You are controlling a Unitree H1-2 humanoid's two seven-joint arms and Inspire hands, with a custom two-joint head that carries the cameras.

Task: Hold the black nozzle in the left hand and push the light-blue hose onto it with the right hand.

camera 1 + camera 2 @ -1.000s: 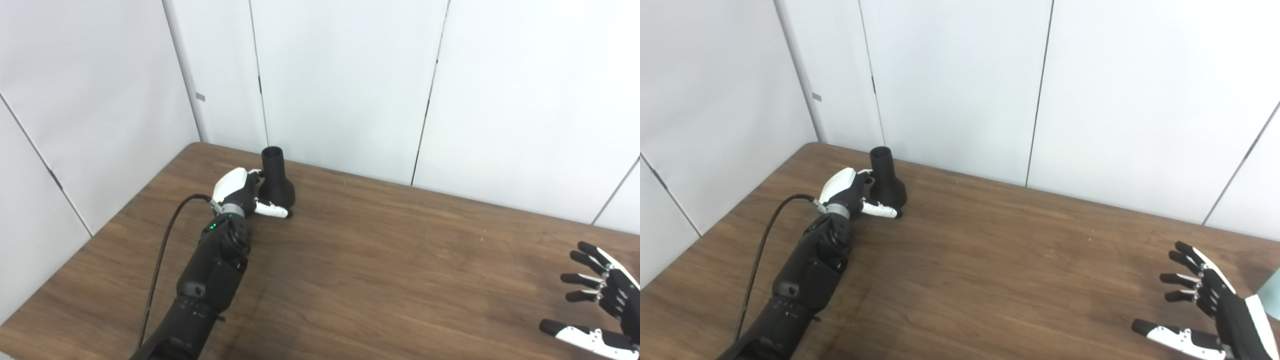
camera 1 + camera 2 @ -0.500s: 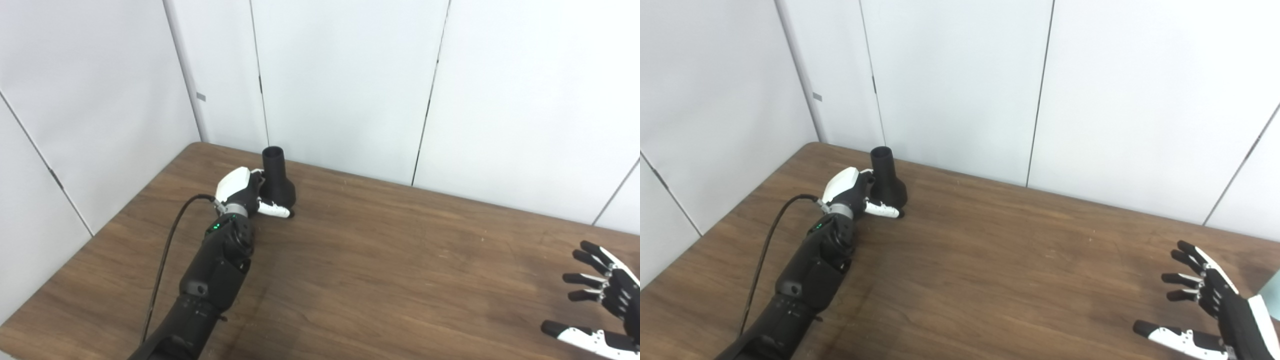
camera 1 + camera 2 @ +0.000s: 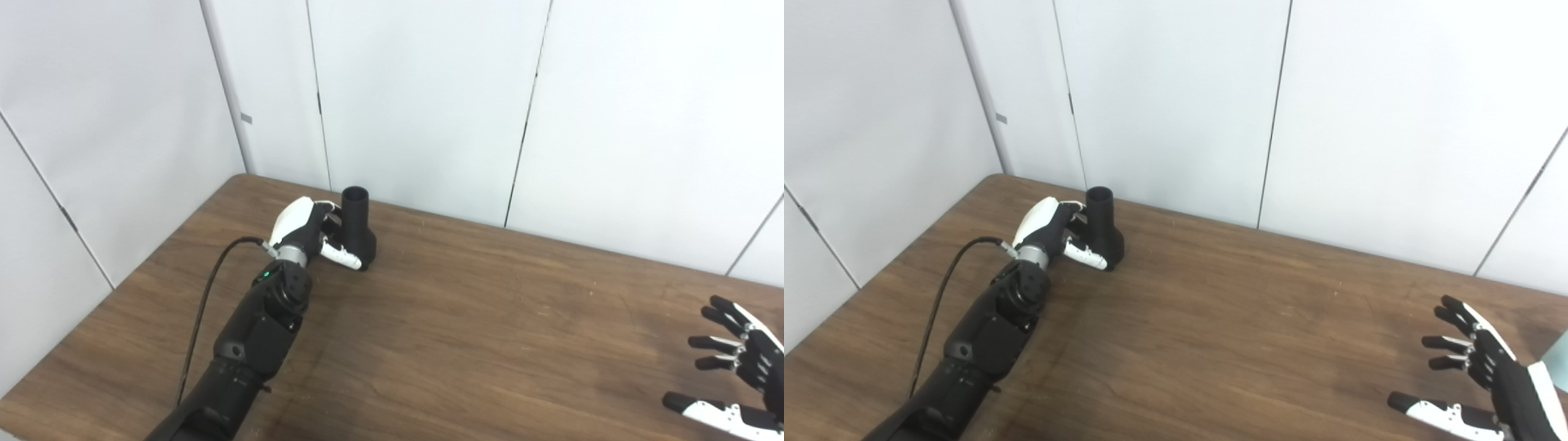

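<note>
The black nozzle (image 3: 359, 228) stands upright near the table's far left corner, narrow neck up and wide base down. My left hand (image 3: 304, 228) is shut on it, with the white thumb across the front of the base and the fingers behind the neck. I cannot tell whether the base rests on the table or is just off it. My right hand (image 3: 1479, 380) hovers open at the near right, fingers spread, holding nothing. A light-blue sliver (image 3: 1559, 366), perhaps the hose, shows at the right edge behind that hand, mostly cut off.
The brown wooden table (image 3: 465, 343) spans the view, with white wall panels close behind its far edge and left side. A black cable (image 3: 204, 309) loops off the left forearm over the table's left part.
My left hand has closed on the nozzle and shifted it a little to the right. The right hand has stayed where it was, open.
</note>
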